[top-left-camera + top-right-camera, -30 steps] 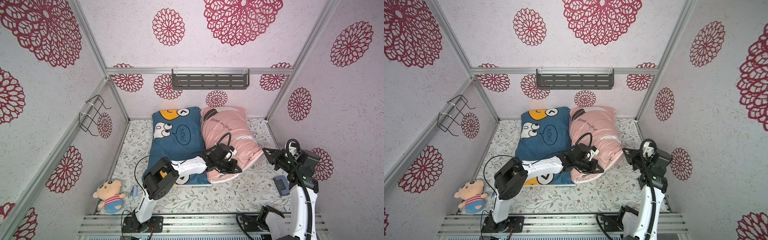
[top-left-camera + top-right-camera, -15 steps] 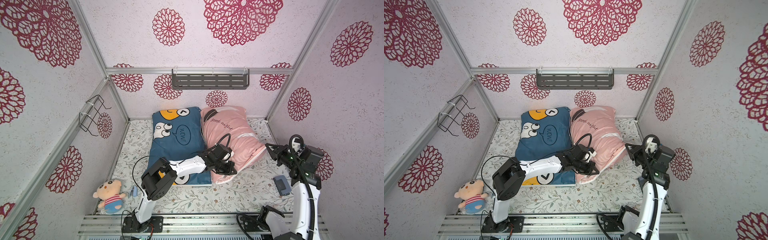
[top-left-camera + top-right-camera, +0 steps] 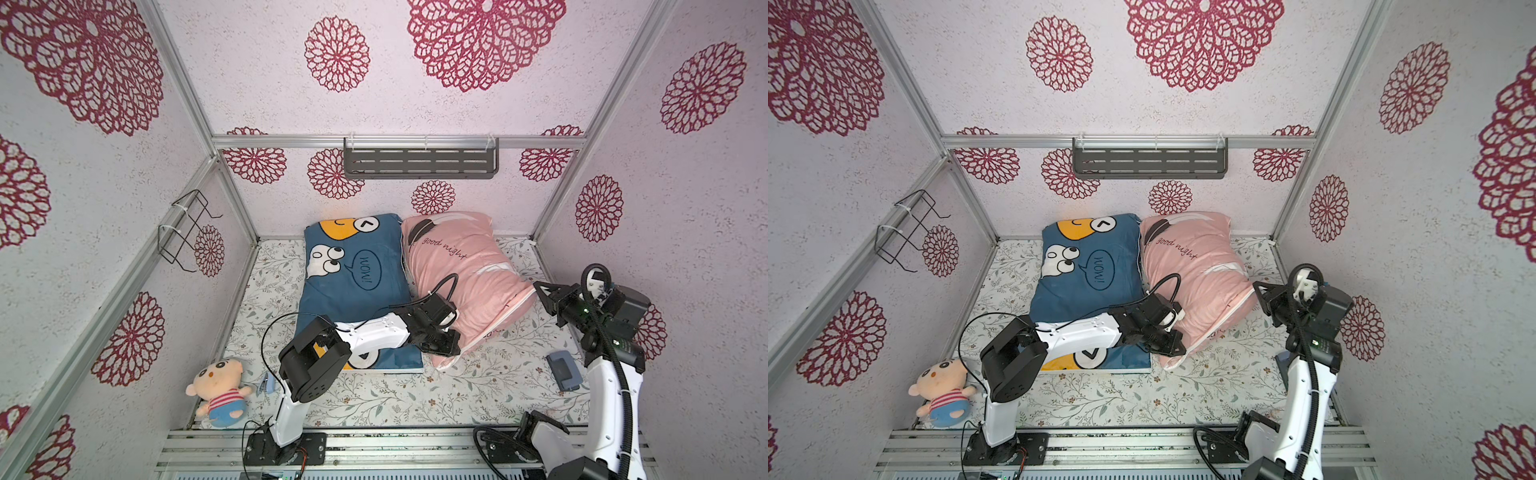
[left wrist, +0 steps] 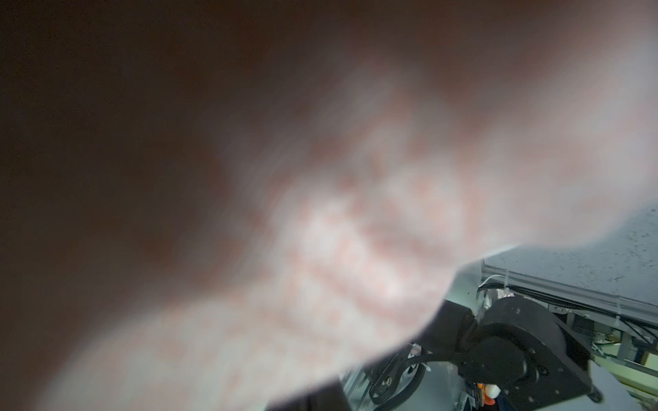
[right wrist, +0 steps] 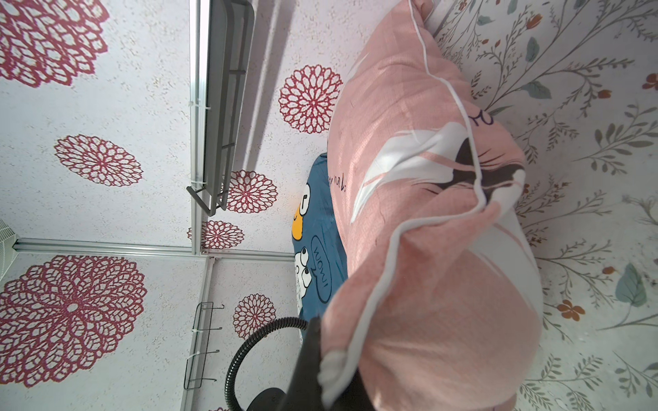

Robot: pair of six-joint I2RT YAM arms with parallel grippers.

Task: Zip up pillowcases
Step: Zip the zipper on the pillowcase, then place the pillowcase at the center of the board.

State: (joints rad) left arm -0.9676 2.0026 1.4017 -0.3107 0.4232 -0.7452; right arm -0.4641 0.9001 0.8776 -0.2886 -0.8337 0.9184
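Observation:
The blue pillowcase (image 3: 353, 286) with cartoon faces lies flat on the floral sheet. Beside it, the stuffed pink pillowcase (image 3: 465, 270) is stretched toward the right wall. My right gripper (image 3: 539, 287) is shut on the pink pillowcase's (image 5: 438, 220) right corner. In the right wrist view the white piping (image 5: 377, 295) runs down into that gripper (image 5: 331, 373). My left gripper (image 3: 451, 350) is shut at the pink one's near edge, next to the blue one's corner. Blurred pink cloth (image 4: 338, 231) fills the left wrist view and hides its jaws, so any grip on cloth is unseen.
A plush doll (image 3: 220, 390) and a small blue clip (image 3: 266, 384) lie at the near left. A grey-blue case (image 3: 564, 370) sits near the right arm's base. A grey shelf (image 3: 419, 162) and a wire rack (image 3: 183, 228) hang on the walls.
My right gripper has pulled the pink pillowcase's corner to the right and slightly away, stretching its near edge. My left gripper has shifted a little toward the near left along that edge.

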